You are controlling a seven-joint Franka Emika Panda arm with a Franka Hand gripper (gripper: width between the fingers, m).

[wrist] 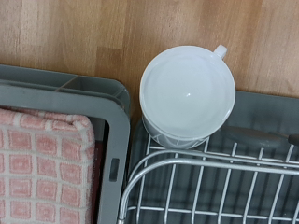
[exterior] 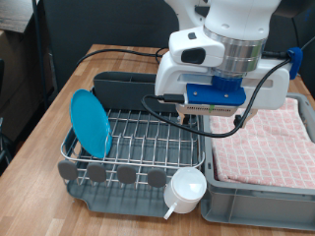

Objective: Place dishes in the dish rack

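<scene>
The turquoise-blue plate (exterior: 92, 123) stands on edge in the silver wire dish rack (exterior: 148, 140), at the exterior view's left. The white mug (exterior: 187, 186) sits in the rack's dark grey tray (exterior: 118, 194) at its front right corner, handle pointing outwards. In the wrist view the mug (wrist: 187, 93) lies straight below the hand, beside the wire grid (wrist: 215, 187). My gripper (exterior: 204, 116) hangs above the rack's right side, above and behind the mug. Its fingers do not show in the wrist view. The wooden spoon does not clearly show.
A grey bin lined with pink checked cloth (exterior: 268, 147) stands against the rack on the exterior view's right and also shows in the wrist view (wrist: 42, 163). The rack's dark caddy (exterior: 123, 85) stands at the back. The wooden table (exterior: 59, 108) surrounds both.
</scene>
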